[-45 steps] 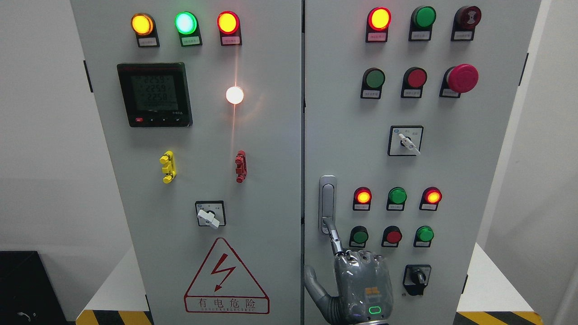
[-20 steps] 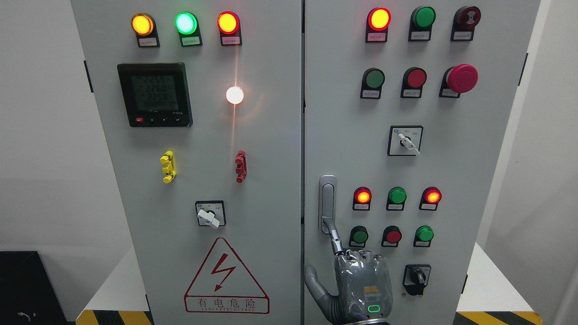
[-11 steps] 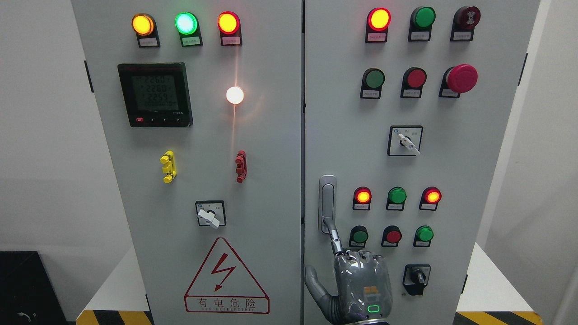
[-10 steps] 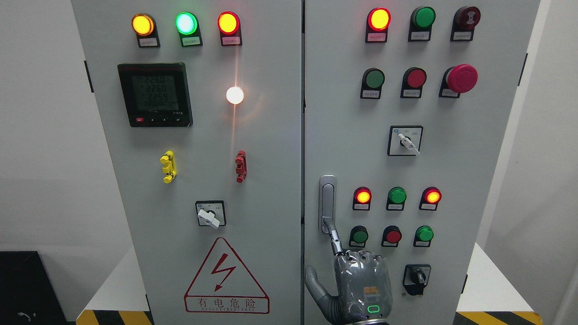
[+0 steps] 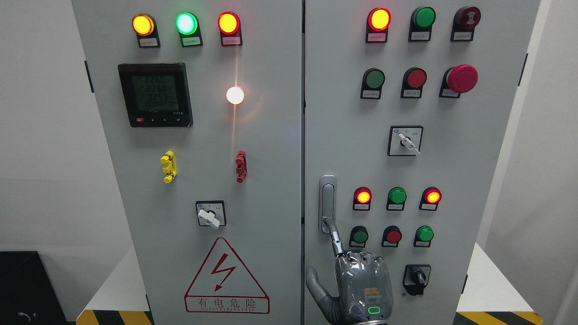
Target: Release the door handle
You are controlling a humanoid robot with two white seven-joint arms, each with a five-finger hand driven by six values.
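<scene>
A silver door handle (image 5: 327,198) stands upright on the left edge of the cabinet's right door (image 5: 451,180). My right hand (image 5: 336,250) rises from the bottom edge just below it, its back toward the camera. The index fingertip (image 5: 330,225) is stretched up and touches the handle's lower end. The other fingers are curled into the palm and the thumb (image 5: 314,280) sticks out to the left, off the handle. Nothing is grasped. The left arm is out of view.
Lit and unlit push buttons (image 5: 393,235) sit right of the handle, with a black rotary switch (image 5: 416,277) beside the hand. A red mushroom stop button (image 5: 461,78) is higher up. The left door (image 5: 203,271) carries a meter (image 5: 155,94), lamps and a warning triangle (image 5: 226,280).
The hand and its index finger stay in the same place against the handle's lower end. Only the meter's digits differ.
</scene>
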